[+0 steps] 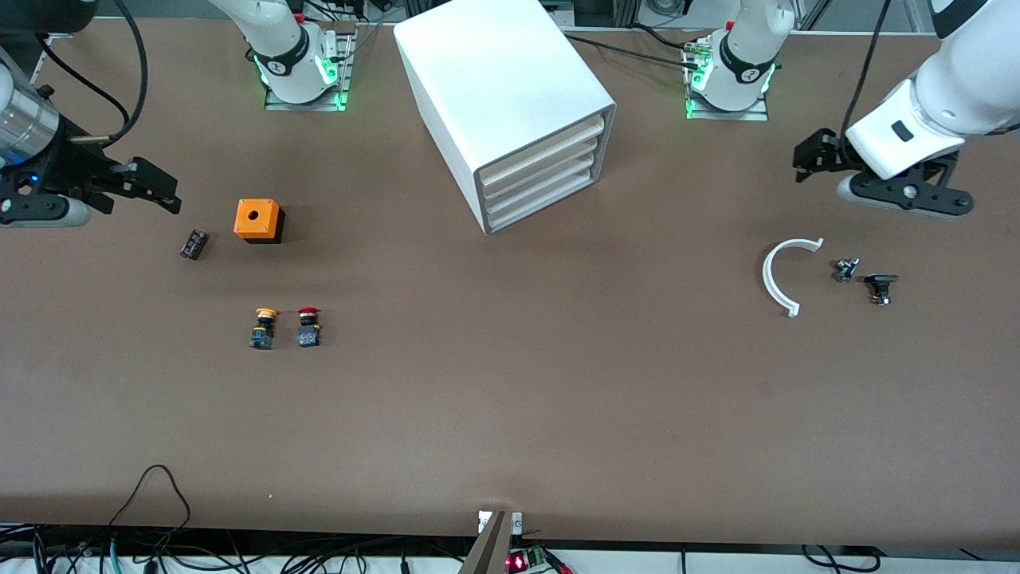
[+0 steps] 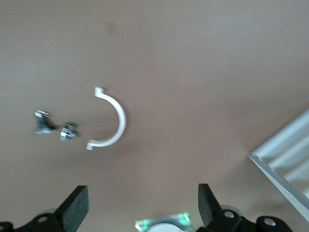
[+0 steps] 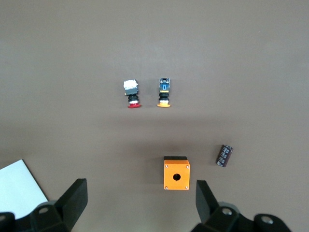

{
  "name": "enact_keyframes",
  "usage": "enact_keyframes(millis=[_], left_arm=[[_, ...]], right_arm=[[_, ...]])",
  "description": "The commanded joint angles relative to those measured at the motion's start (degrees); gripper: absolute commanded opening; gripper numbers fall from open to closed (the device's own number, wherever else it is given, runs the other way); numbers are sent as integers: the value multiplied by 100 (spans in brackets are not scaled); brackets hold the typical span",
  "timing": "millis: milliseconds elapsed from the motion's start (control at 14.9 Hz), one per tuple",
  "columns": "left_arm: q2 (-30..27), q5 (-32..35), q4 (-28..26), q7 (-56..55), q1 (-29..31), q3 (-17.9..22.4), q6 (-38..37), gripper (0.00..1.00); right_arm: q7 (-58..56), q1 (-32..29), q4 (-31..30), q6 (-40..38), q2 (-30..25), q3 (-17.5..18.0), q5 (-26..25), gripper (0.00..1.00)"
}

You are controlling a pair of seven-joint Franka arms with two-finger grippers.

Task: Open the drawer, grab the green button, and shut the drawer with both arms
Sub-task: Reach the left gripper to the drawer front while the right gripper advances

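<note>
Front view: the big white box cabinet [image 1: 504,104] stands on the brown table [image 1: 510,414] between the two arm bases. Its four white tray drawers [image 1: 542,177] are all pushed in. No green button shows anywhere. The left end effector [image 1: 805,163] hangs in the air toward the left arm's end of the table from the cabinet; it is wide open. The right end effector [image 1: 151,187] hangs toward the right arm's end, open and holding nothing. An orange box with a round hole [image 1: 258,220] sits toward that end too. Nearer the camera than the cabinet lie a yellow-capped button [image 1: 264,328] and a red-capped button [image 1: 308,327].

Left wrist view: the left end effector [image 2: 143,205] is wide open and empty. A curved white plastic piece [image 2: 112,121] lies near the cabinet's corner [image 2: 289,162].

Right wrist view: the right end effector [image 3: 141,203] is wide open and empty over the orange box [image 3: 176,174].
</note>
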Motion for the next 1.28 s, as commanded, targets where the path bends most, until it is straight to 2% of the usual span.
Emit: enact_keyframes(millis=[0, 269, 404, 740, 874, 1076, 1211], left_arm=[[242, -665, 159, 134, -11, 22, -485, 100], [471, -1561, 159, 143, -2, 22, -908, 100], [664, -2228, 159, 143, -10, 22, -1049, 100], [1471, -3486, 132, 309, -72, -66, -1084, 100], [1928, -3934, 115, 1026, -72, -75, -1023, 100], [2264, -4507, -174, 2082, -81, -84, -498, 100], [2212, -4892, -804, 2662, -81, -259, 90, 100]], right_arm=[[-23, -61, -180, 154, 136, 10, -51, 99], [-102, -61, -671, 751, 189, 19, -51, 99], [-102, -61, -743, 866, 390, 28, -51, 99], [-84, -26, -761, 1113, 777, 45, 37, 99], [12, 0, -770, 1174, 856, 63, 55, 99], [21, 0, -857, 1358, 936, 72, 72, 99], [100, 61, -954, 1507, 936, 80, 81, 99]])
